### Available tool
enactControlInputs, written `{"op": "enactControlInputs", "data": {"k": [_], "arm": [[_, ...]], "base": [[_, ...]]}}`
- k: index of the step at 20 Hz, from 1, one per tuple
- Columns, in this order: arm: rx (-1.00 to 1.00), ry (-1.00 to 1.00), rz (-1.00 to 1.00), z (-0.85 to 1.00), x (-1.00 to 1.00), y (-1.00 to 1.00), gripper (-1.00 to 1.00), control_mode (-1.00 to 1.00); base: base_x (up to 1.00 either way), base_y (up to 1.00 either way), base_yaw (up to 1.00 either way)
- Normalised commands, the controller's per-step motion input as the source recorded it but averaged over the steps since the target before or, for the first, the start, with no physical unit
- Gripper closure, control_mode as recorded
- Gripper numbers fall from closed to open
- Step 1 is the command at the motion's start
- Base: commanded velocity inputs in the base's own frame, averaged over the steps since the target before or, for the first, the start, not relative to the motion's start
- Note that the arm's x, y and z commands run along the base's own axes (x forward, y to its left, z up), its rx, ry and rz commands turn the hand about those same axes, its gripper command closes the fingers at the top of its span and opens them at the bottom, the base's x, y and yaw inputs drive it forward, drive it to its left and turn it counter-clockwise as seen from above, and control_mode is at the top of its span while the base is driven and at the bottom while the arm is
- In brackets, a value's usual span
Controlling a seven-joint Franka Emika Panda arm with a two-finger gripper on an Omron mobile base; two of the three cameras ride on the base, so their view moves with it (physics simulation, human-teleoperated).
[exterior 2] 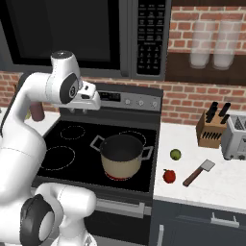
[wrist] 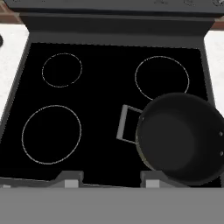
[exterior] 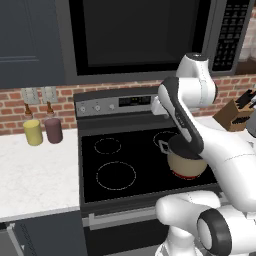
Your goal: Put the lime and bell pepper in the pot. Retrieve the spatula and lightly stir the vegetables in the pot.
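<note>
We see the pot [exterior 2: 121,156] on the black stove [exterior 2: 62,144], sitting on the front right burner, its dark inside empty and one grey loop handle pointing toward the left burners. From the left side the arm [exterior: 182,117] crosses in front of the pot [exterior: 186,164], so that only part of it shows there.

Our pincer [exterior 2: 87,110] hangs high above the back of the stove, well up from the pot and to its left and rear. In the hand view the pot [wrist: 181,138] lies at the lower right, while the finger tips [wrist: 69,178] show as two small grey stubs standing wide apart with nothing between them; the pincer is spread and holds nothing.

The other things lie on the white table [exterior 2: 216,185] to the right of the stove, all well apart from the pincer. The bell pepper rests nearest the stove edge, the lime just behind it, and the spatula [exterior 2: 198,173] lies flat to their right, its pale blade pointing toward the toaster [exterior 2: 235,137]. A knife block [exterior 2: 211,127] stands behind them. On the table left of the stove we see a yellow jar [exterior: 33,132] and a maroon jar [exterior: 53,129] side by side.
</note>
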Motion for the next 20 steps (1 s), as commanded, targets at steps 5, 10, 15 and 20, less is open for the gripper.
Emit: {"op": "enactControlInputs", "data": {"k": [5,10,15,20], "arm": [[0.00,0.00,-0.01,0.00,-0.15,-0.03,-1.00,-1.00],[0.00,0.00,-0.13,0.00,-0.14,-0.53,-1.00,-1.00],[0.00,0.00,-0.15,0.00,-0.01,-0.87,-1.00,-1.00],[0.00,0.01,-0.17,0.00,0.00,-0.97,-1.00,-1.00]], "base": [[0.00,0.00,0.00],[0.00,0.00,0.00],[0.00,0.00,0.00],[0.00,0.00,0.00]]}}
